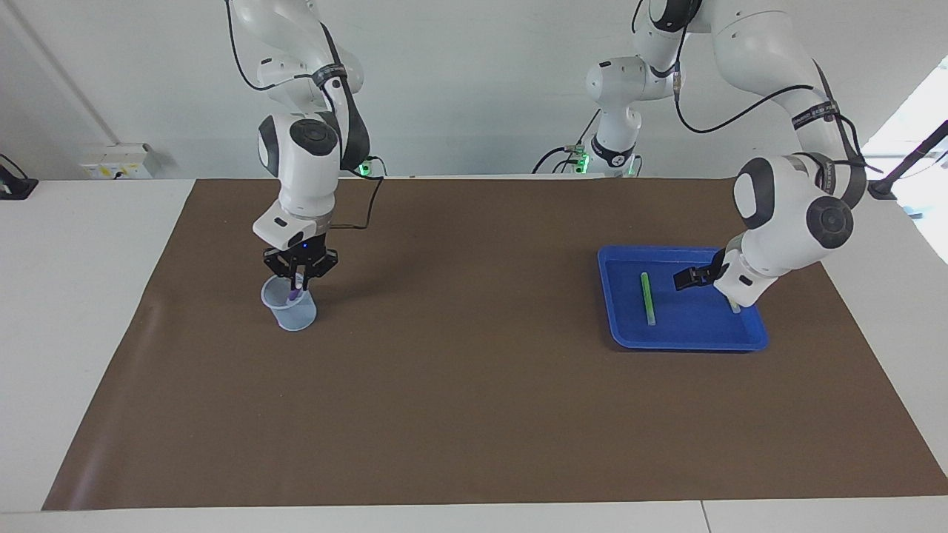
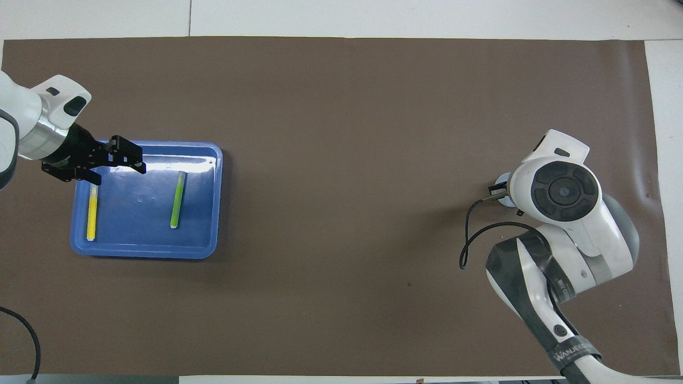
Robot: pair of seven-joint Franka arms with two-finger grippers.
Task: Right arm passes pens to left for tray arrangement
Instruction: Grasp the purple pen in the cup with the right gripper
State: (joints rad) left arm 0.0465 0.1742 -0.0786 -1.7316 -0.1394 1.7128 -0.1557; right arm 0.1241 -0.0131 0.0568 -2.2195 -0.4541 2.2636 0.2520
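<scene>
Right tool [image 1: 299, 275] reaches down into the cup [image 1: 290, 305], at the left of the facing view. Its fingers sit around the purple pen [image 1: 295, 295], which stands in the cup. I cannot tell if they pinch it yet.

Left tool [image 1: 690, 277] hangs over the blue tray [image 1: 685, 342] at the right of that view. It holds nothing, and its fingers are wide open.

Green pen [image 2: 177, 198] and yellow pen [image 2: 92, 213] lie flat in the tray, well apart, at the left of the overhead view.

What could go wrong? I think the light cup could tip or lift up with the pen if the fingers catch its rim. The pen could also slip and fall on the desk [image 1: 474, 400] if the pinch is weak.
</scene>
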